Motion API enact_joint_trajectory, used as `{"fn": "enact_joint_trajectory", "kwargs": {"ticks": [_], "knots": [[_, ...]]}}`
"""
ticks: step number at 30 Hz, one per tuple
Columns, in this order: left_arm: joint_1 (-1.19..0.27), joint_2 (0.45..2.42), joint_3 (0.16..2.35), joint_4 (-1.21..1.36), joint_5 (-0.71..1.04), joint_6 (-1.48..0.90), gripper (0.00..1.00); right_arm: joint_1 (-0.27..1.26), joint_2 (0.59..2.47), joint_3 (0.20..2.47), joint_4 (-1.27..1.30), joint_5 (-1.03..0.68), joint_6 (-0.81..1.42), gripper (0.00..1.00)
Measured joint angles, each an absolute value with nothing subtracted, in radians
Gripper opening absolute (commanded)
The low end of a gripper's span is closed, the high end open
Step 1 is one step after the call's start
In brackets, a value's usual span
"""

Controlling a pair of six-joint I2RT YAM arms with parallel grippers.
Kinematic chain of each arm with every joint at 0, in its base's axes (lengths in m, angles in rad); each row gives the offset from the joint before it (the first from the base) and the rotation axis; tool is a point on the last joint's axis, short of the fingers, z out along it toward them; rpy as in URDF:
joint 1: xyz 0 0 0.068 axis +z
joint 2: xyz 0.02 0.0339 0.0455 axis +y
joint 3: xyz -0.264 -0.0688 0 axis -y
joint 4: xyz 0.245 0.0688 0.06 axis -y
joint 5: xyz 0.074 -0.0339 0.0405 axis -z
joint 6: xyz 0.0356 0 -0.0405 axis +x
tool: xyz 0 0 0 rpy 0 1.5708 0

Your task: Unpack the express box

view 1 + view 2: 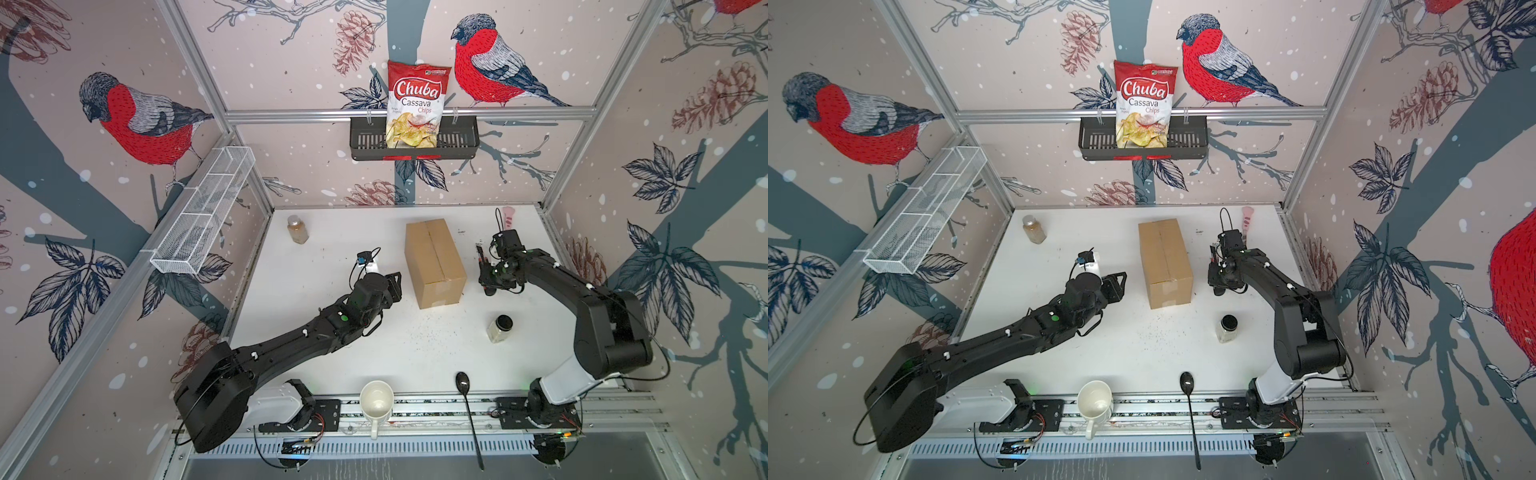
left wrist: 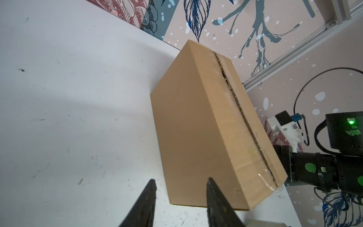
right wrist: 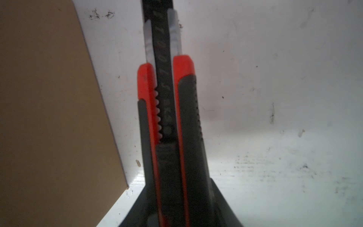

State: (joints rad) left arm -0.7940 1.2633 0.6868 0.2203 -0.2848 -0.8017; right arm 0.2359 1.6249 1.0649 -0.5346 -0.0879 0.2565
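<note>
Express box stands shut at the centre of both top views on the white table. Its top seam runs lengthwise, and the left wrist view shows clear tape at the seam's lower end.

Left gripper sits just left of the box. Its jaws are partly apart and hold nothing; I cannot tell whether it touches the box.

Right gripper sits just right of the box, clamped on a red-and-grey utility knife that is clear of the cardboard.

Step, by my reading: seam already cut, knife about to be put down, flaps not yet lifted. Next calls for letting go of the knife on the table and opening the flaps.
</note>
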Motion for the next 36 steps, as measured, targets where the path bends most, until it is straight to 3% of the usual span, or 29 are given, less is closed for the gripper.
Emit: {"fn": "enact_joint_trajectory", "kwargs": {"ticks": [13,30,36], "knots": [[-0.726,1.477,0.806,0.25,-0.212,-0.773,0.43,0.297,1.644,1.056,-0.431,-0.203,0.271,0.0],[-0.496,1.477,0.947,0.189,-0.179,-0.645,0.43,0.561,1.585,0.972,-0.305,-0.244,0.453,0.0],[-0.491,1.412,0.945,0.148,-0.152,-0.623,0.42,0.456,1.511,0.971,-0.319,-0.216,0.472,0.0]]}}
